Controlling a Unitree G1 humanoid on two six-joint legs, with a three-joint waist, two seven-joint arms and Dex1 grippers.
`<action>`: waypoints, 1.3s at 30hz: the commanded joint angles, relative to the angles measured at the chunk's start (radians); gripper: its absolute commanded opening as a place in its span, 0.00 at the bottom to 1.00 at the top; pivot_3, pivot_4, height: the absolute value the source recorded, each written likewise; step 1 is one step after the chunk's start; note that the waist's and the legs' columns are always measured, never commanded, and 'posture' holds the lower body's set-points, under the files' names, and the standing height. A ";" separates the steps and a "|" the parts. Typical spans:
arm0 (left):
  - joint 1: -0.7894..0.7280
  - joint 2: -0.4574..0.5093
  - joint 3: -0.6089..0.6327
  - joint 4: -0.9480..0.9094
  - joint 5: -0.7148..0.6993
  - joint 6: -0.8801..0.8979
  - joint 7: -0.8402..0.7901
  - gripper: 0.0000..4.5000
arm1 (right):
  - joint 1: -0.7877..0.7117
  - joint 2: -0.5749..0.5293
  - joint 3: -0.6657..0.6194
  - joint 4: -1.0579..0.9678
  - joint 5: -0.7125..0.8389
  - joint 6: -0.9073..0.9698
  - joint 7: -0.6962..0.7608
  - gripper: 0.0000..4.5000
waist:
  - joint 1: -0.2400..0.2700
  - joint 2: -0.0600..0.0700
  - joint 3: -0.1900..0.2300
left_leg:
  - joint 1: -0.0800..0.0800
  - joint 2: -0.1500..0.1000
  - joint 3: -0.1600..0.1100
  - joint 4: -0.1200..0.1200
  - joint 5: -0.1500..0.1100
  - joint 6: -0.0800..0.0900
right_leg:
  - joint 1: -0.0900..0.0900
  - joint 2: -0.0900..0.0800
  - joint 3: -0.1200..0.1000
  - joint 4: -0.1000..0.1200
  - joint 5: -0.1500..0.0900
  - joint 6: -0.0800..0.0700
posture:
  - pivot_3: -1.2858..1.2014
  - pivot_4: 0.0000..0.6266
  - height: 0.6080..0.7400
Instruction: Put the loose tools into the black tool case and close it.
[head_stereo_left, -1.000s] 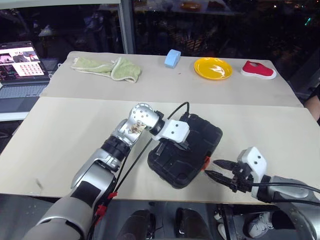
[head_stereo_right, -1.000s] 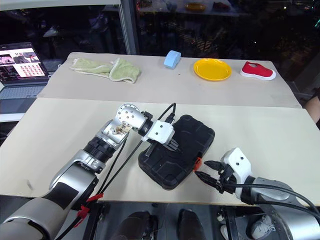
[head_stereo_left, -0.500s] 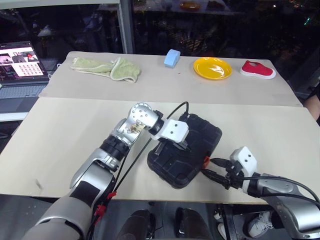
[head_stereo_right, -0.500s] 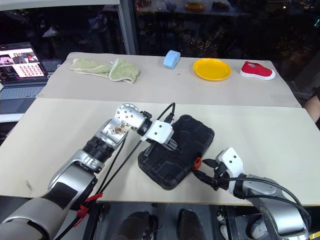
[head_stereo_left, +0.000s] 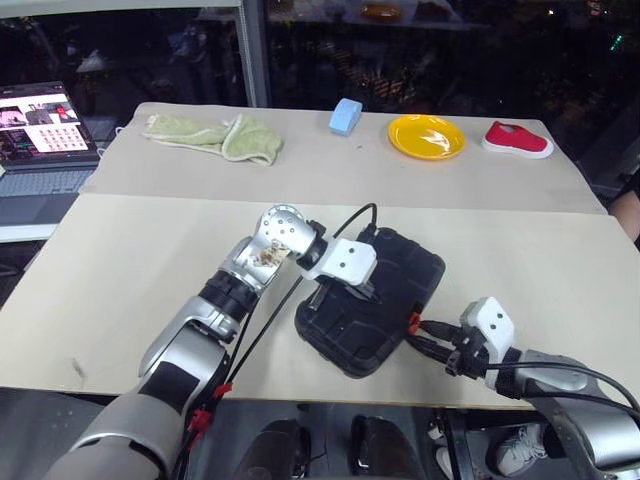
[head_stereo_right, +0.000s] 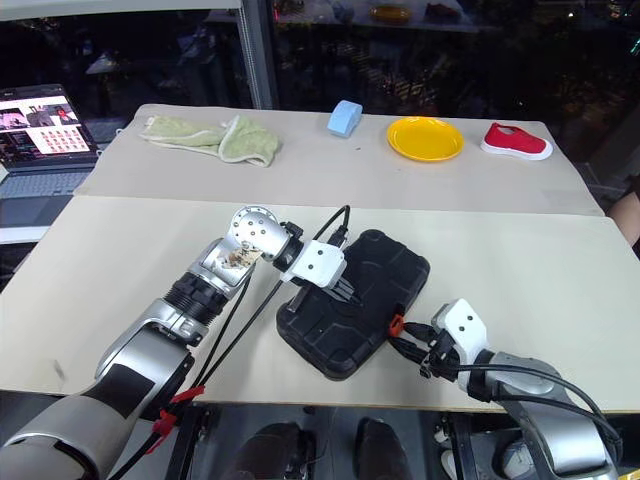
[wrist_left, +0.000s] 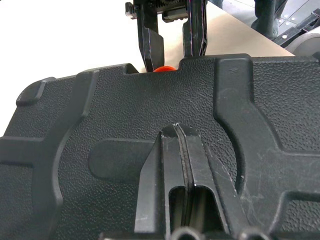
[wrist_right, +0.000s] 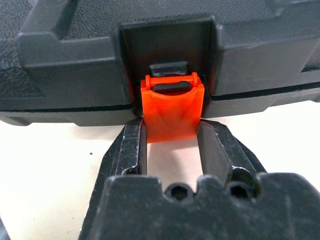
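The black tool case (head_stereo_left: 405, 270) lies closed on the beige table, near its front edge. My left gripper (head_stereo_left: 362, 292) is shut, its tips resting on top of the lid (wrist_left: 280, 125). The case's small orange latch (wrist_right: 171, 107) sticks out of the right side. My right gripper (head_stereo_left: 416, 335) lies low on the table at that side, with a finger (wrist_right: 134, 145) pressed against each flank of the latch. The loose tools are out of view.
On the back table lie a green towel (head_stereo_left: 215, 135), a blue block (head_stereo_left: 346, 116), a yellow plate (head_stereo_left: 426, 136) and a red shoe (head_stereo_left: 517, 139). An open laptop (head_stereo_left: 40, 130) stands at the far left. The table's front edge (head_stereo_left: 300, 392) runs just below the case.
My right gripper has slid in toward the case and its fingers have narrowed from wide apart onto the orange latch. The left gripper and the case have stayed put.
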 joint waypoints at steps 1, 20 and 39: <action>0.020 0.013 -0.044 0.031 0.047 0.005 -0.019 0.00 | 0.014 -0.010 -0.051 -0.042 0.011 -0.050 0.015 0.27 | 0.000 0.000 0.000 | 0.000 0.000 0.000 0.000 0.000 0.000 | 0.000 0.000 0.000 0.000 0.000 0.000 | 0.52 0.24 0.94; 0.015 0.013 -0.058 0.056 0.063 -0.036 -0.019 0.00 | 0.013 0.032 -0.075 -0.062 0.018 -0.117 -0.004 0.27 | -0.001 0.000 0.000 | 0.000 0.000 0.000 0.000 -0.004 0.006 | 0.000 0.000 0.000 0.000 0.000 0.000 | 0.52 0.24 0.94; 0.010 0.011 -0.057 0.064 0.065 -0.040 -0.015 0.00 | -0.039 0.040 -0.085 -0.085 0.059 -0.068 -0.013 0.27 | -0.010 0.000 0.000 | 0.001 0.000 0.000 0.000 -0.003 0.006 | 0.000 0.000 0.000 0.001 0.000 0.000 | 0.52 0.24 0.94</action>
